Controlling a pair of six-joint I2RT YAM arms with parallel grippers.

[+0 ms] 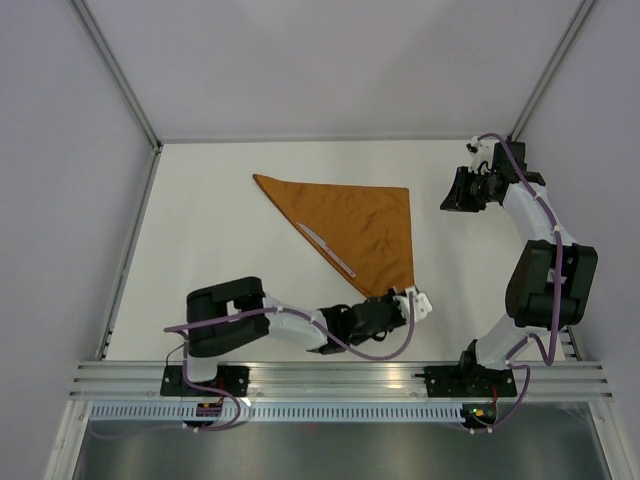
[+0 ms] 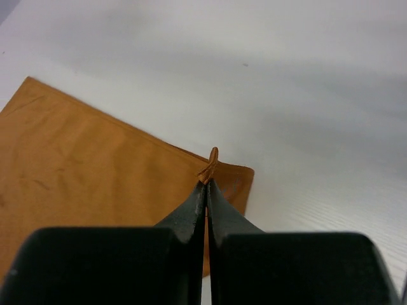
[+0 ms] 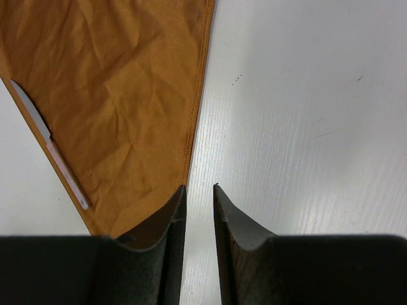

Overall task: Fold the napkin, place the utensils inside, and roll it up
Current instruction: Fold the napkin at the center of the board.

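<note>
The orange-brown napkin (image 1: 360, 220) lies folded into a triangle in the middle of the table. One silvery knife-like utensil (image 1: 326, 250) lies along its left diagonal edge; it also shows in the right wrist view (image 3: 51, 149). My left gripper (image 1: 388, 300) is at the napkin's near tip, shut on that corner, and a pinch of cloth (image 2: 212, 162) sticks up from its fingertips (image 2: 207, 181). My right gripper (image 1: 455, 198) hovers to the right of the napkin's right edge (image 3: 197, 95). Its jaws (image 3: 199, 189) are a little apart with nothing between them.
The white table (image 1: 200, 230) is bordered by metal rails at its left edge (image 1: 130, 250) and near edge (image 1: 340, 375). Grey walls stand at the back and sides. Bare table surface (image 3: 305, 127) lies to the right of the napkin.
</note>
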